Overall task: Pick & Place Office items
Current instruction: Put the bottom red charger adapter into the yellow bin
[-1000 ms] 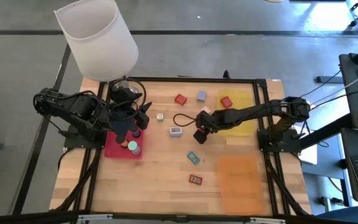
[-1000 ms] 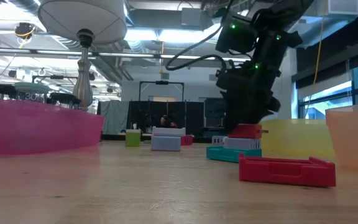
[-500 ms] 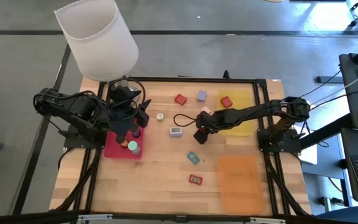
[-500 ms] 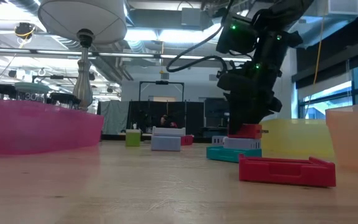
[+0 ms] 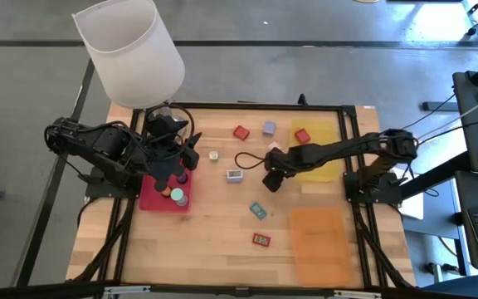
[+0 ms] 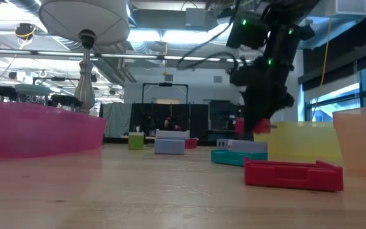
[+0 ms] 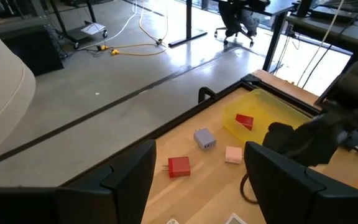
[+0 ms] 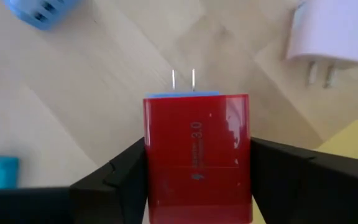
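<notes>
My right gripper (image 8: 197, 183) is shut on a red charger block (image 8: 196, 155) near the table's middle, and also shows in the high view (image 5: 270, 180). In the low view the block (image 6: 253, 125) hangs just above a lavender block. My left gripper (image 7: 197, 186) stands open with nothing between its fingers, high over the red tray (image 5: 149, 199) at the left, which holds round pieces (image 5: 177, 196). Loose items lie flat on the table: a red block (image 5: 241, 132), a lavender block (image 5: 269, 128), a teal rectangle (image 5: 258, 210) and a red rectangle (image 5: 260, 239). My right gripper pinches the red block by its two opposite sides (image 8: 151, 168) between the two fingers (image 8: 120, 180). The fingers come from above, slanting steeply down. The block's two metal prongs (image 8: 183, 79) point away from the gripper. The block is lifted clear of the wood.
A white-shaded lamp (image 5: 127, 50) stands at the far left corner. A yellow mat (image 5: 326, 158) carrying a red block (image 5: 302, 135) and an orange mat (image 5: 318, 241) lie on the right. A white charger (image 8: 340, 31), a blue block (image 8: 42, 12) and a black cable (image 5: 243, 158) are close to my right gripper.
My right gripper has come up slightly with the red block. The block sat on top of a lavender block before and now hangs just clear of it. The gripper has also shifted a little toward the table's right edge.
</notes>
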Robot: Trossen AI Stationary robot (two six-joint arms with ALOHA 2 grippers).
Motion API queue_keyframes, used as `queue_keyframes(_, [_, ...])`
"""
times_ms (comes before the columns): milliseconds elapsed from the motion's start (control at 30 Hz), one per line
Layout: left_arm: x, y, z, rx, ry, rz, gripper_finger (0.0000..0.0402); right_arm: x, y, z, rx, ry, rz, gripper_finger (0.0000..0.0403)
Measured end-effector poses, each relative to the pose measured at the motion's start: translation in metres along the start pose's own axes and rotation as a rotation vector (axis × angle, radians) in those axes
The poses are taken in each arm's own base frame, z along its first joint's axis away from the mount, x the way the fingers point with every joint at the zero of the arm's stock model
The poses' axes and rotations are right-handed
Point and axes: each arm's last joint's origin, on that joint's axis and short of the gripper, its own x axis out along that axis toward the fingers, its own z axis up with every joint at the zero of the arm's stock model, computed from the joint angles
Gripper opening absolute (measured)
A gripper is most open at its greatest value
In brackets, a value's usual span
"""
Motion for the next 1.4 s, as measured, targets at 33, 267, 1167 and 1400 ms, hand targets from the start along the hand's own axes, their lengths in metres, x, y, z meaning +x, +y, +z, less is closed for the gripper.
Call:
queue_keyframes(33, [0.0,0.0,0.0,0.0,-0.001,0.0,0.0242,-0.006,-0.001,0.002,0.006,-0.017,0.012,0.0211])
queue_keyframes(267, [0.0,0.0,0.0,-0.002,-0.015,0.013,0.0242,-0.052,-0.025,0.01,0.04,-0.17,-0.021,0.0228])
queue_keyframes(1167, [0.0,0.001,0.002,-0.054,-0.053,0.044,0.0242,0.0,-0.129,-0.016,0.267,-0.086,-0.166,0.0227])
queue_keyframes(1400, [0.0,0.001,0.002,-0.075,-0.056,0.045,0.0242,0.004,-0.133,-0.02,0.263,-0.082,-0.166,0.0227])
